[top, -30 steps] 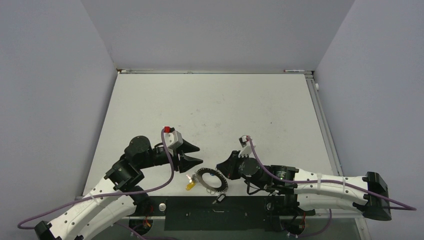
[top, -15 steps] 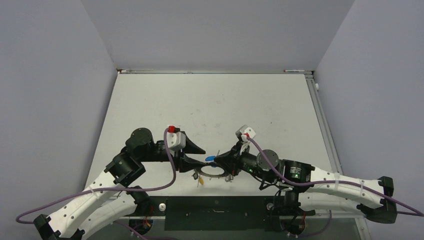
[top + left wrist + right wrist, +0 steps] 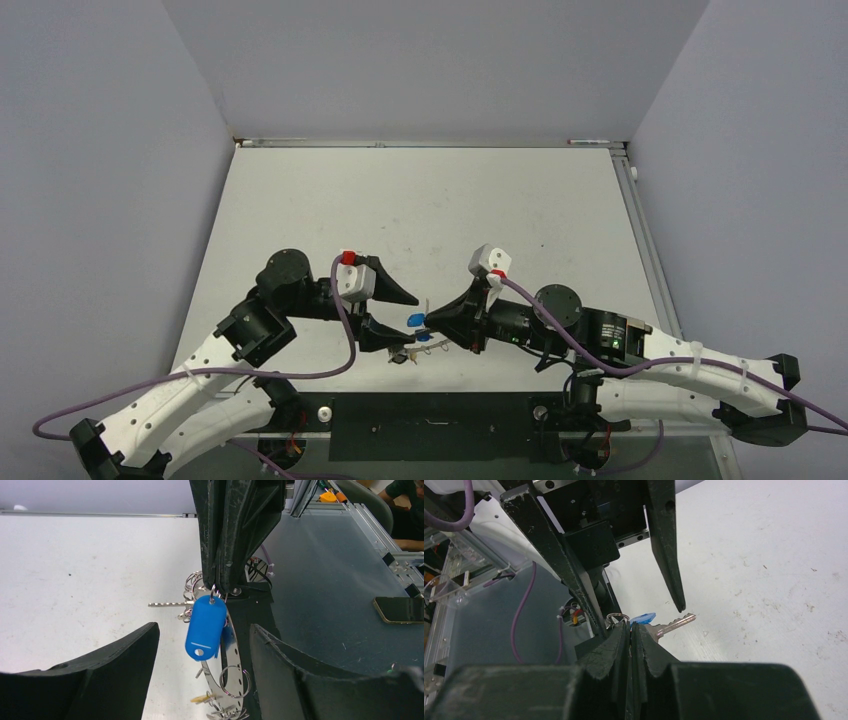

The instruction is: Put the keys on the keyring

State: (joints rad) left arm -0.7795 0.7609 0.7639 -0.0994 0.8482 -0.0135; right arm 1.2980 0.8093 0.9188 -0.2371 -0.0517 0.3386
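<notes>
My right gripper (image 3: 429,320) is shut on the top of the keyring (image 3: 234,652), a flat perforated silvery hoop hanging edge-on above the table. A blue tag (image 3: 205,627), a silver key (image 3: 170,604), a small split ring (image 3: 233,675) and a yellow-headed key (image 3: 202,698) hang from it. My left gripper (image 3: 405,320) is open and empty, its fingers (image 3: 100,675) on either side of the hanging hoop without touching it. In the right wrist view my right gripper (image 3: 630,628) is closed, with the blue tag (image 3: 644,617) and key (image 3: 674,624) just past it.
The white table (image 3: 430,210) stretches behind both grippers. A black strip (image 3: 430,425) runs along the near edge between the arm bases. Purple cables (image 3: 340,350) loop beside the left wrist. Grey walls stand on three sides.
My right gripper took the keyring off the table and lifted it up and left. My left gripper moved right, so the hanging hoop now sits between its open jaws.
</notes>
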